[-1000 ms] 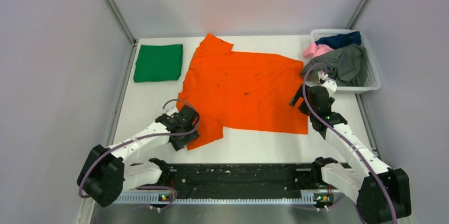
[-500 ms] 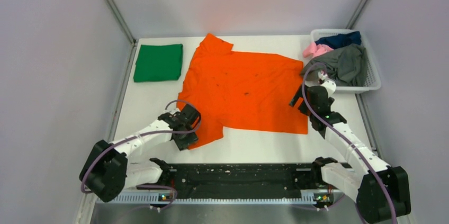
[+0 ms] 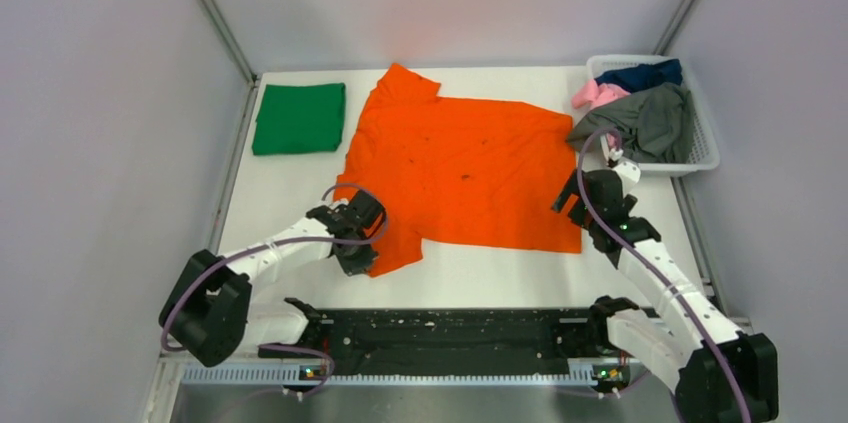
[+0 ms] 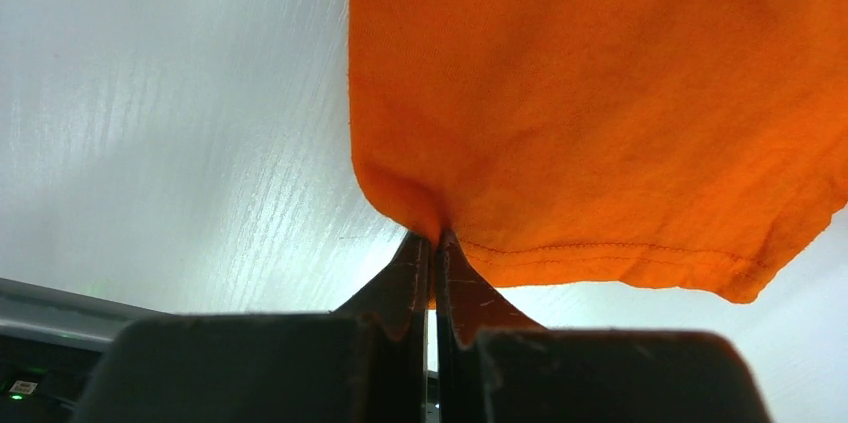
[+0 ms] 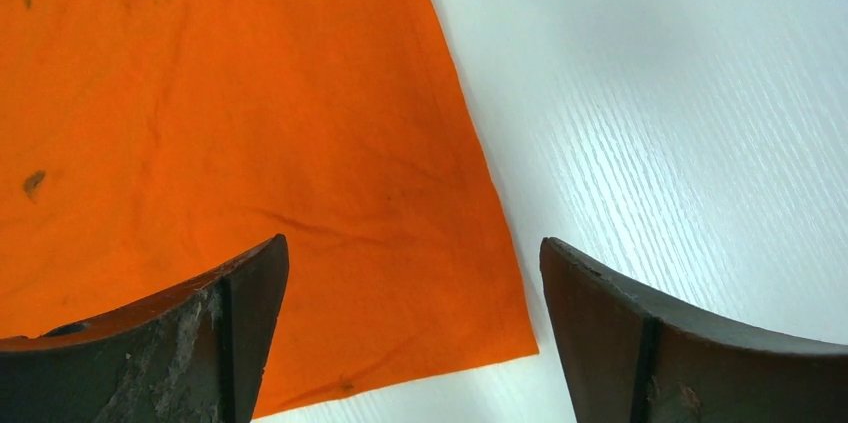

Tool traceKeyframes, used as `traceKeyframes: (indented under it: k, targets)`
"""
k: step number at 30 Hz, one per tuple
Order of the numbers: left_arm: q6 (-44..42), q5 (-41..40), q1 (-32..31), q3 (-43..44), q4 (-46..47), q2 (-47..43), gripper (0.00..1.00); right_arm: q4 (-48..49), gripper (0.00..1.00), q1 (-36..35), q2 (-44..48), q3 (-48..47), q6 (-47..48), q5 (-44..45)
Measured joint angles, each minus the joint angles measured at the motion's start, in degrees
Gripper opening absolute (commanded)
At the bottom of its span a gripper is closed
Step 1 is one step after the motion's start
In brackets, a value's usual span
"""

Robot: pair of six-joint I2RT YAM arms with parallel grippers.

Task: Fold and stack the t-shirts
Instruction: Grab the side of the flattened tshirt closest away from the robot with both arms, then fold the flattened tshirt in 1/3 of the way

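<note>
Cloth is lying across a white table [image 3: 480,278], and at the far left corner of the overhead view a green t-shirt [image 3: 299,118] is sitting folded into a neat square. Beside it the orange t-shirt [image 3: 460,168] is lying spread flat over the middle of the table, neck end toward the left. The left gripper [image 3: 362,258] is reaching onto the shirt's near sleeve. From above its jaws are hard to read, but the left wrist camera is showing them pressed together on the sleeve's stitched edge, cloth bunching into the pinch. The right gripper [image 3: 565,193] is hanging over the shirt's near right corner. Its own camera is showing both fingers [image 5: 200,333] standing wide apart and holding nothing, with the hem corner and a few dark specks lying between them. At the far right, seen only from above, a white basket [image 3: 706,155] is holding a grey t-shirt [image 3: 650,123], a pink t-shirt [image 3: 595,94] and a navy t-shirt [image 3: 640,74] in a loose heap.
</note>
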State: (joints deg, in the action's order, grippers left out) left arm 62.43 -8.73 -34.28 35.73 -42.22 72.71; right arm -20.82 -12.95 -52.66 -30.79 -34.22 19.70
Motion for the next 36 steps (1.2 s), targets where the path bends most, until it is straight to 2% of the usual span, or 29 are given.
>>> traceKeyframes:
  k: [3, 12, 17, 22, 29, 36]
  targets:
    - [-0.11, 0.11, 0.0, -0.83, 0.74, -1.27, 0.0, -2.91, 0.84, 0.0, 2.12, 1.2, -1.88, -0.04]
    - [0.57, -0.07, -0.11, -4.5, 1.53, -7.87, 0.0, -6.36, 0.46, 0.0, 2.67, 9.75, -6.6, -1.2]
    - [0.81, -0.17, -0.15, -4.55, 1.4, -9.33, 0.0, -3.58, 0.18, 0.0, 0.31, 10.56, -7.85, -0.76]
    - [1.46, -0.2, -0.15, -4.72, 1.25, -9.35, 0.0, 0.24, 0.01, 0.0, -1.92, 10.64, -7.69, -2.45]
    - [3.17, -0.02, -0.33, -5.49, 0.5, -11.43, 0.0, -0.79, 0.0, 0.0, -1.16, 10.62, -7.21, -3.72]
    - [7.65, 1.14, -3.04, -6.34, -7.39, -23.04, 0.0, -9.27, 0.0, 0.0, 7.69, 10.47, -8.44, -5.81]
